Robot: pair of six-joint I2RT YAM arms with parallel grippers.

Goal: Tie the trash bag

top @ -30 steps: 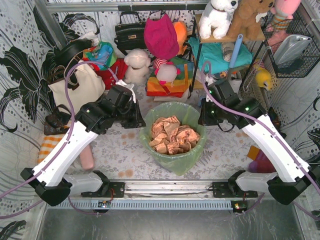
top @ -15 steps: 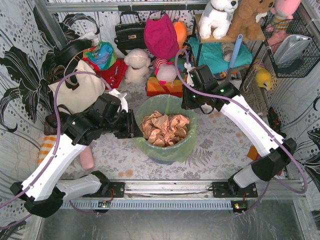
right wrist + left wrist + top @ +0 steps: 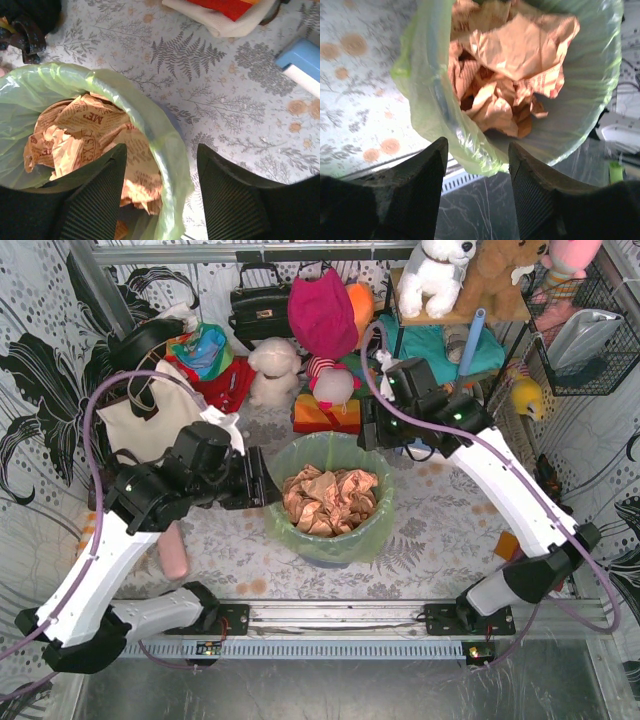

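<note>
The trash bag [image 3: 378, 525], thin lime-green plastic, stands open in the middle of the table with crumpled brown paper [image 3: 328, 502] filling it. My left gripper [image 3: 258, 486] is at its left rim. In the left wrist view it [image 3: 477, 145] is open, and the bag's folded rim [image 3: 427, 100] hangs down between the fingertips without being pinched. My right gripper [image 3: 372, 432] is at the back right rim. In the right wrist view it [image 3: 161, 147] is open and straddles the green rim [image 3: 60, 80], one finger over the paper [image 3: 85, 135], the other outside.
A cream tote bag [image 3: 150, 420], a black handbag [image 3: 260, 305] and plush toys [image 3: 275, 370] crowd the back. A shelf [image 3: 440, 315] and a wire basket [image 3: 590, 340] stand at the right. A pink cylinder [image 3: 175, 555] lies left. A metal rail [image 3: 330, 615] runs along the front.
Both grippers have opened. The right arm swung left and back to the bag's far rim. The left arm shifted a little left beside the near-left rim.
</note>
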